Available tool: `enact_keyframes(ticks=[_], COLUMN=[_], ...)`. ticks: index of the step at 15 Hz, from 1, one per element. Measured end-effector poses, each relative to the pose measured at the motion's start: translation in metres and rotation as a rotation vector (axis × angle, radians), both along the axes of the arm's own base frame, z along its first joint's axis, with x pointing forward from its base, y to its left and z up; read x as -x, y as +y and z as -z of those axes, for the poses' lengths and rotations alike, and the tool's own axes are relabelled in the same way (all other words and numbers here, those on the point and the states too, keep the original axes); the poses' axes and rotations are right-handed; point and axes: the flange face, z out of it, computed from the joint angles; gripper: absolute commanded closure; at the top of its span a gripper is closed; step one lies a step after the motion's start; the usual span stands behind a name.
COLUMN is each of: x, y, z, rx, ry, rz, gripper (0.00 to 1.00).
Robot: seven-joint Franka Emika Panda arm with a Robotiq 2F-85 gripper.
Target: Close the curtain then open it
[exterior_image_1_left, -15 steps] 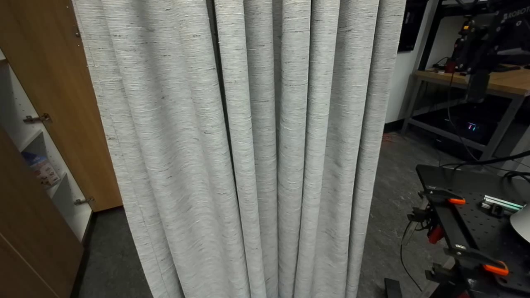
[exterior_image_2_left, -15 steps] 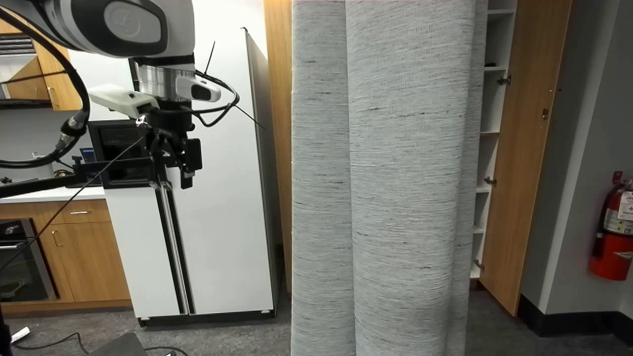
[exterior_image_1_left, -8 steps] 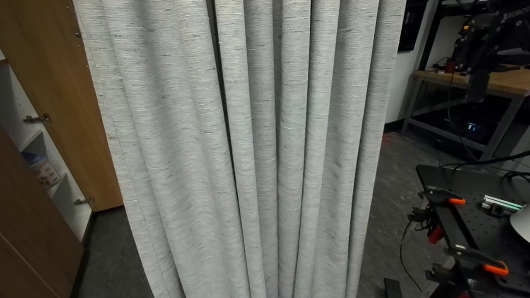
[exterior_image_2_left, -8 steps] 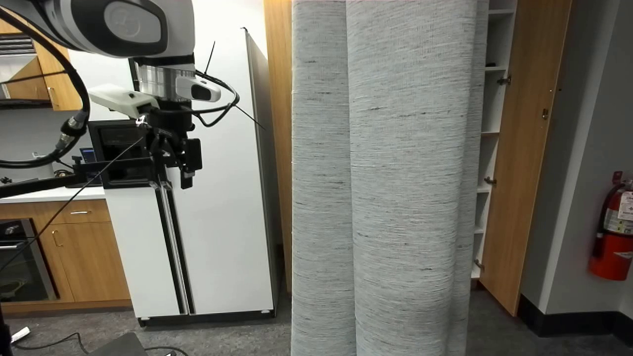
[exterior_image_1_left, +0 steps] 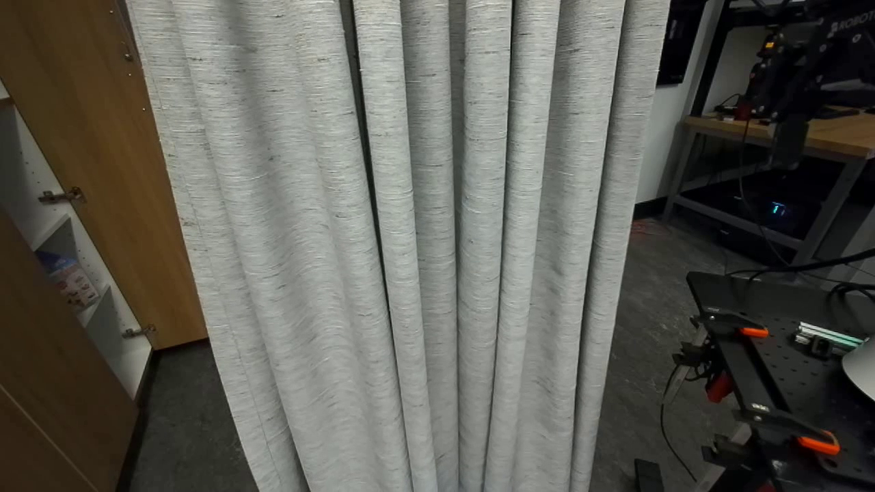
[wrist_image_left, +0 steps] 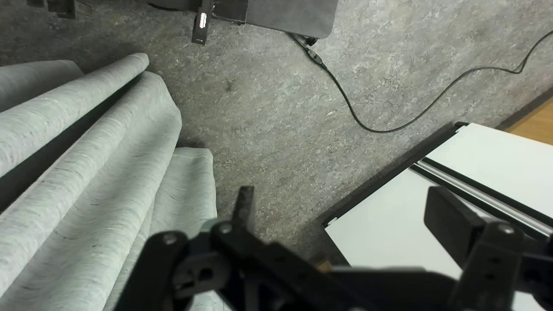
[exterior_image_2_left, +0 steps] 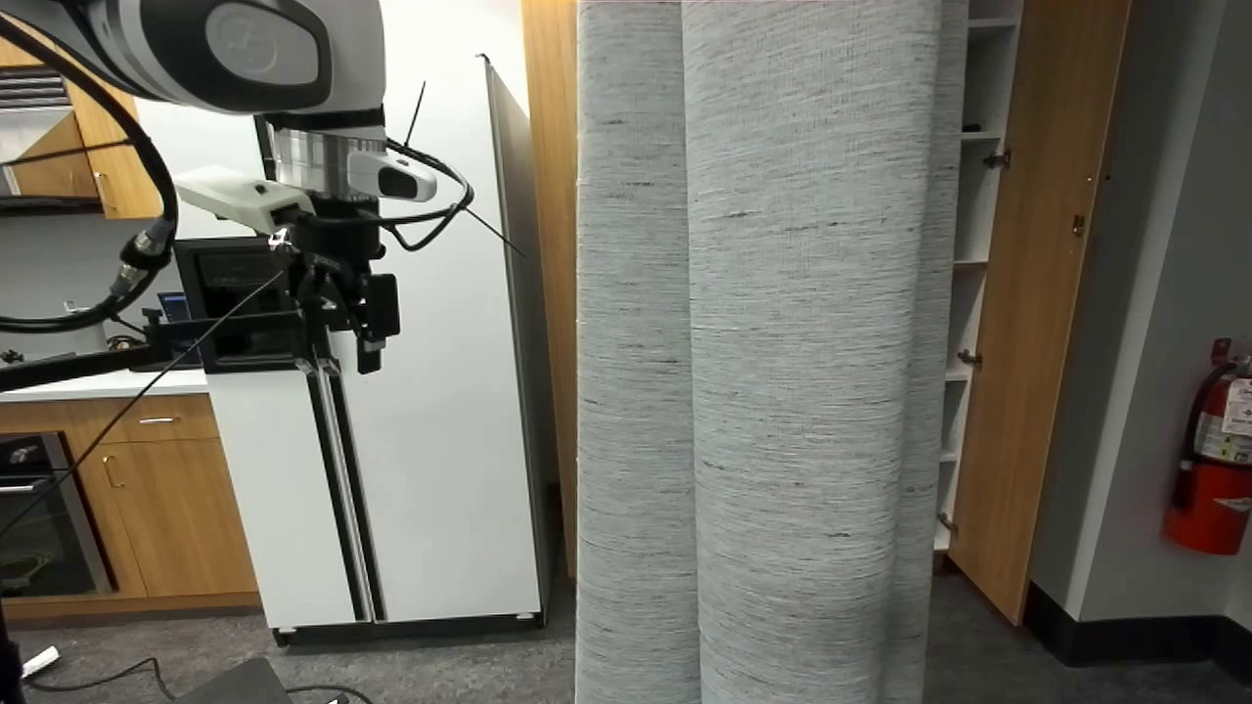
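Note:
The curtain, tall light grey fabric with deep vertical pleats, hangs in the middle of both exterior views [exterior_image_1_left: 437, 239] [exterior_image_2_left: 802, 342]. In the wrist view its lower folds [wrist_image_left: 121, 172] run along the left side, with the hem just above the floor. My gripper [wrist_image_left: 343, 203] is open in the wrist view, its black fingers [wrist_image_left: 451, 224] wide apart with nothing between them. In an exterior view the gripper [exterior_image_2_left: 377, 337] points down at the left, in front of the fridge and apart from the curtain. The curtain's top is out of view.
A white fridge [exterior_image_2_left: 440, 469] stands behind the arm. An open wooden cabinet door [exterior_image_2_left: 1047, 293] and a fire extinguisher [exterior_image_2_left: 1213, 460] are at the right. A black work table [exterior_image_1_left: 786, 355] with clamps stands beside the curtain. A cable [wrist_image_left: 345, 95] lies on the floor.
The curtain's free edges have swayed very slightly. The arm and gripper have not visibly moved.

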Motion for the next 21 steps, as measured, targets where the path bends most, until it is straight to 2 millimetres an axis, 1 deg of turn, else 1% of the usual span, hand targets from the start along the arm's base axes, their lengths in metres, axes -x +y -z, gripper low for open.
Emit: enact_keyframes(ticks=[15,18,21], x=[0.000,0.002,0.005], y=[0.002,0.000,-0.010], z=[0.001,-0.004,-0.013], rx=[0.010,0.060,0.125], ry=[-0.006,-0.041,-0.090], rz=[-0.004,-0.011,-0.003], gripper=[0.00,0.00,0.00])
